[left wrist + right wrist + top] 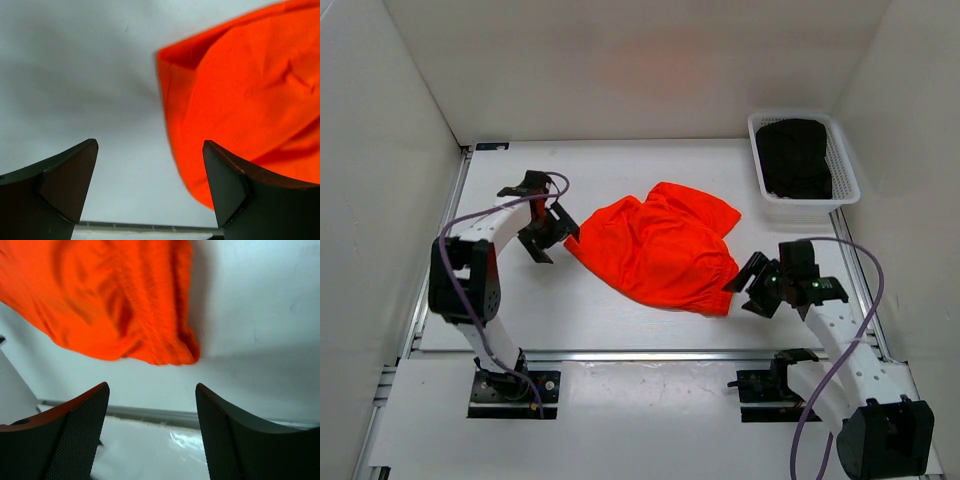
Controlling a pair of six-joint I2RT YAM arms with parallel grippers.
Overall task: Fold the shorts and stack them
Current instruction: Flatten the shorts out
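The orange-red shorts (660, 245) lie crumpled in the middle of the white table. My left gripper (547, 232) is open and empty just left of their left corner; in the left wrist view the shorts (250, 95) fill the right side beyond my open fingers (70, 175). My right gripper (752, 285) is open and empty just right of the gathered waistband end; in the right wrist view that bunched fabric (125, 305) lies above my open gripper (152, 410). No drawstring shows.
A white mesh basket (842, 170) with dark clothing (793, 155) stands at the back right. White walls enclose the table on three sides. A metal rail (650, 353) runs along the table's near edge.
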